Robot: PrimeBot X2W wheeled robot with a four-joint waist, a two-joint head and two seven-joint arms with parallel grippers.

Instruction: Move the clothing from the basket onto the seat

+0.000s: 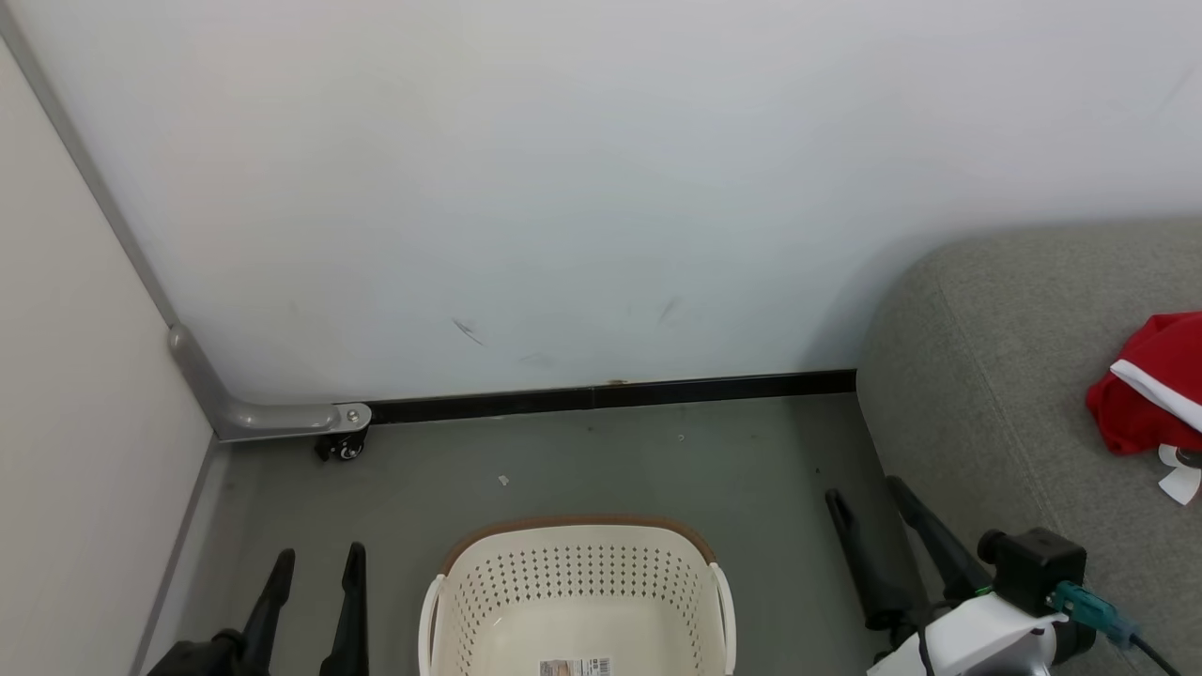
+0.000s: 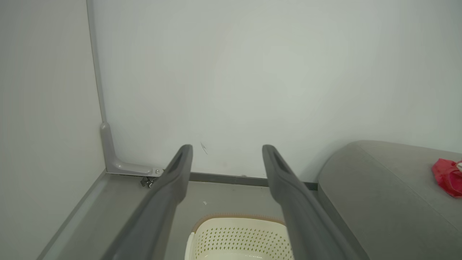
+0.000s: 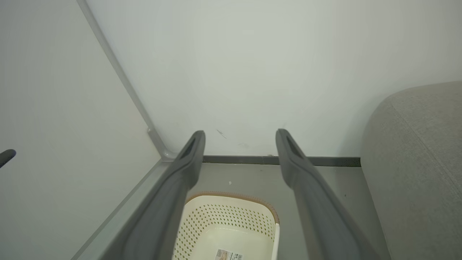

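Note:
The cream basket (image 1: 573,582) with a brown rim stands on the floor at the bottom centre; the part of its inside that shows holds only a label. Red clothing (image 1: 1150,390) with white trim and a white tag lies on the grey seat (image 1: 1005,376) at the right edge. My left gripper (image 1: 317,559) is open at the lower left, beside the basket. My right gripper (image 1: 866,490) is open at the lower right, between basket and seat. The wrist views show the basket (image 2: 240,236) (image 3: 227,224), the seat (image 2: 379,191) (image 3: 415,151), the clothing (image 2: 447,177) and both grippers (image 2: 227,148) (image 3: 240,133) open and empty.
A white wall with a black baseboard (image 1: 610,394) closes the back. A pale panel (image 1: 75,422) stands on the left, with a grey metal foot and caster (image 1: 343,446) at its corner. Grey floor (image 1: 610,460) lies between wall and basket.

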